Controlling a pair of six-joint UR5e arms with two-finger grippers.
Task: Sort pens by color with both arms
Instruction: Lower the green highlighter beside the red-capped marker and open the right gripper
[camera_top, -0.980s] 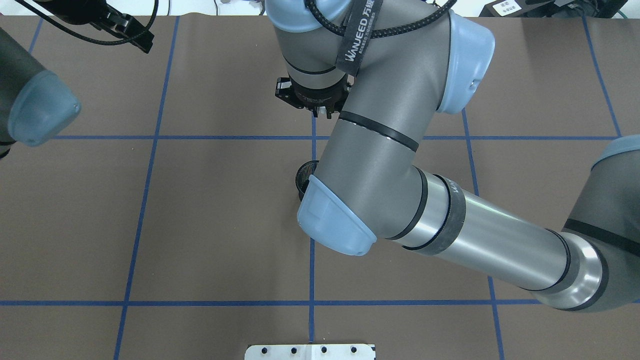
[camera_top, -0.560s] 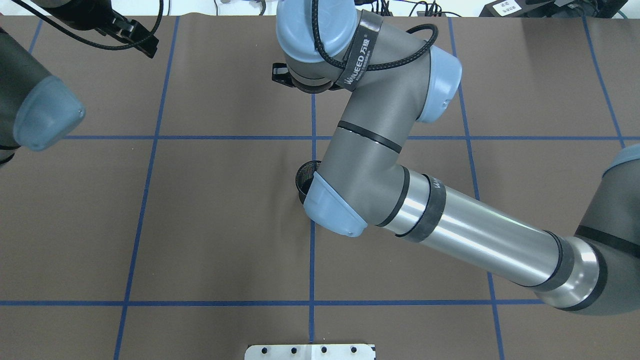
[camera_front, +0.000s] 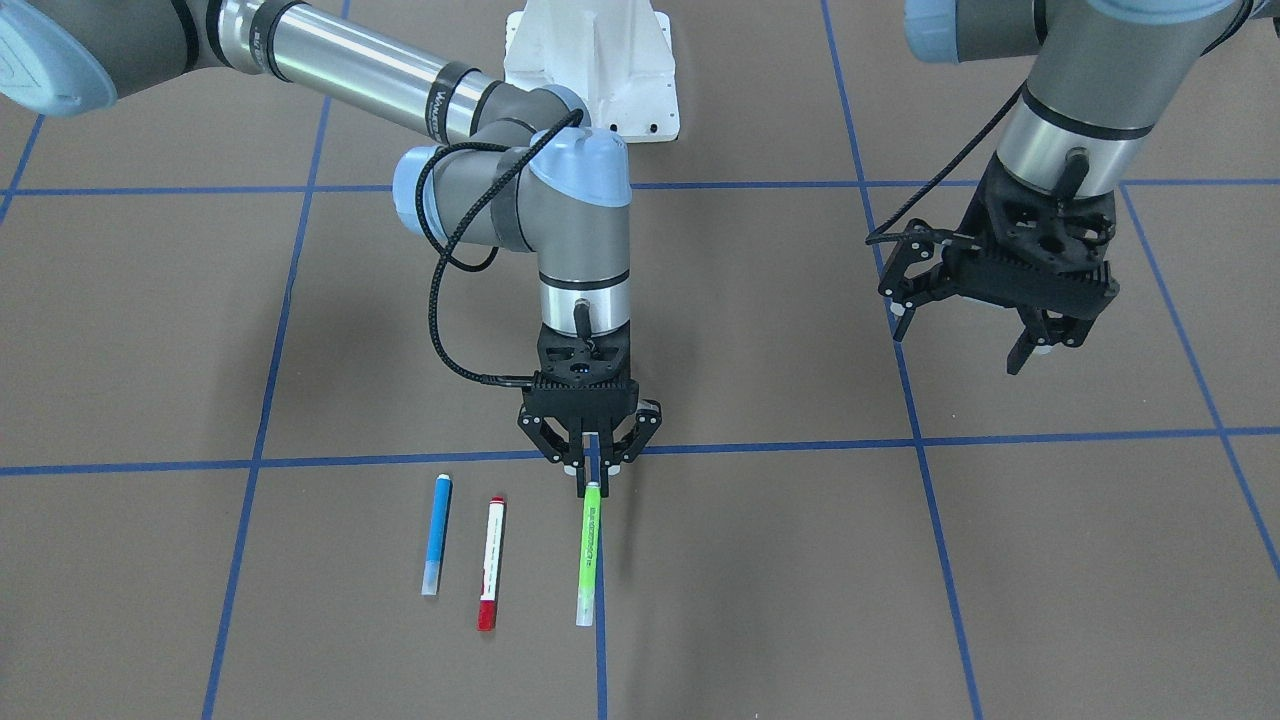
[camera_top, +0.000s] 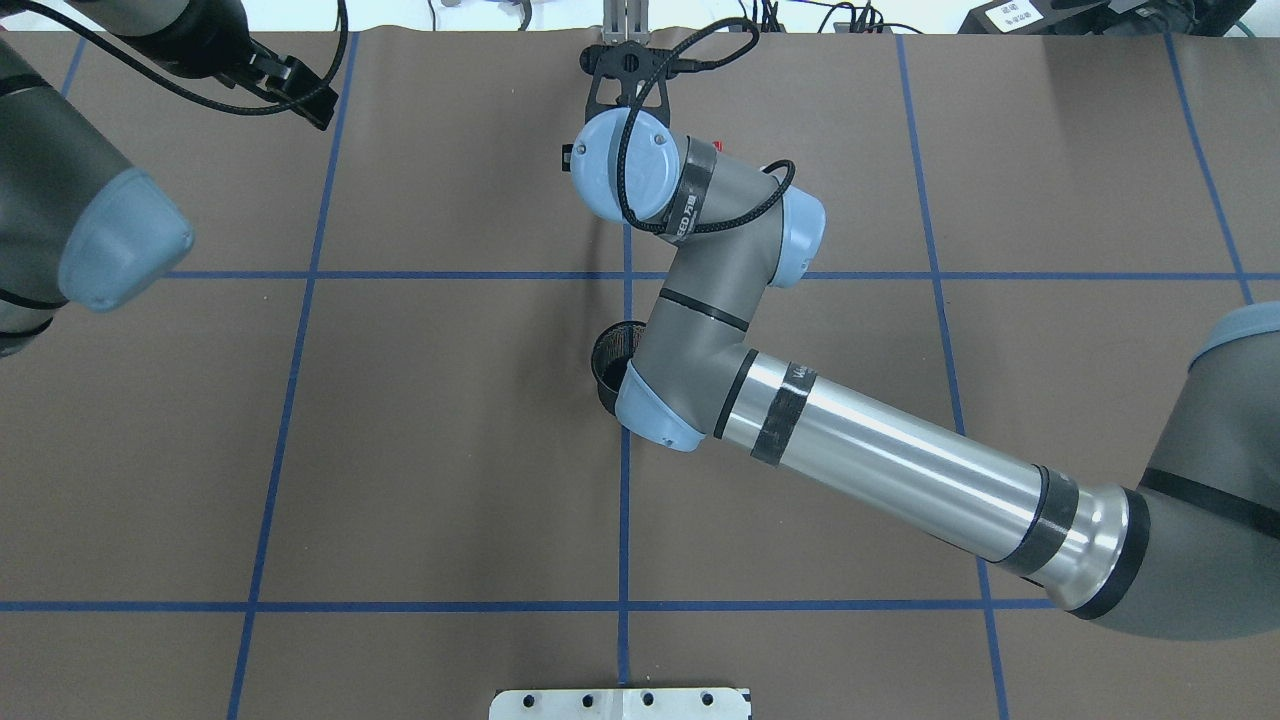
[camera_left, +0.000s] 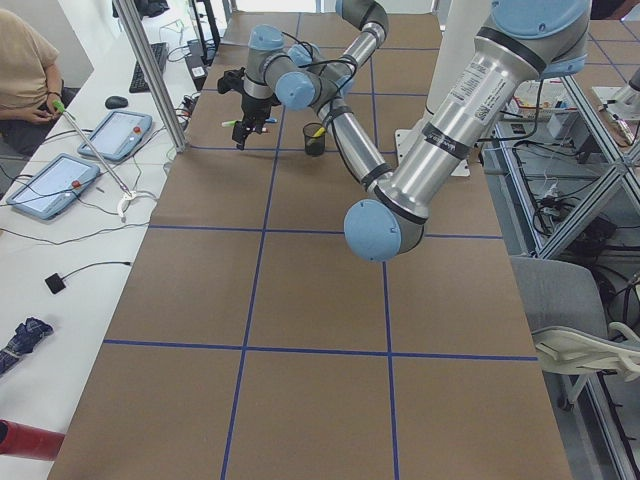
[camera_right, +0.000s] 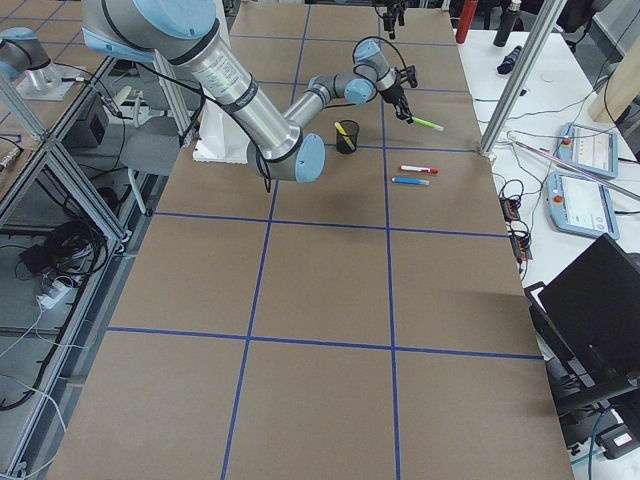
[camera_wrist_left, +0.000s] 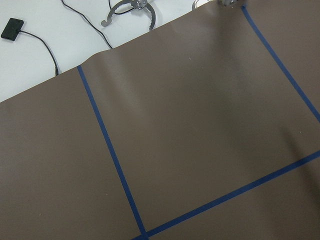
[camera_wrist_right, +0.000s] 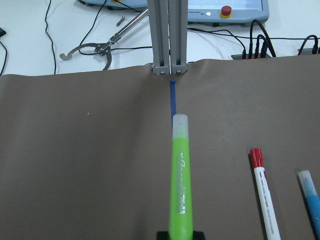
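Note:
My right gripper (camera_front: 592, 487) is shut on the near end of the light green pen (camera_front: 588, 548), which points away from the robot and lies low and about level over the mat. It also shows in the right wrist view (camera_wrist_right: 180, 175). The white pen with the red cap (camera_front: 490, 563) and the blue pen (camera_front: 436, 535) lie side by side on the mat beside it. The yellow pen (camera_right: 341, 130) stands in the black mesh cup (camera_top: 610, 355). My left gripper (camera_front: 1035, 345) hangs open and empty, high over its own side.
An aluminium post (camera_wrist_right: 167, 35) stands at the mat's far edge, straight ahead of the green pen. The white pedestal base (camera_front: 590, 60) is at the robot's side. Tablets (camera_left: 115, 135) and cables lie on the white bench beyond the mat.
My right arm has stretched out toward the table's far edge, and its wrist has swung away from the cup. The left arm has shifted slightly toward the middle.

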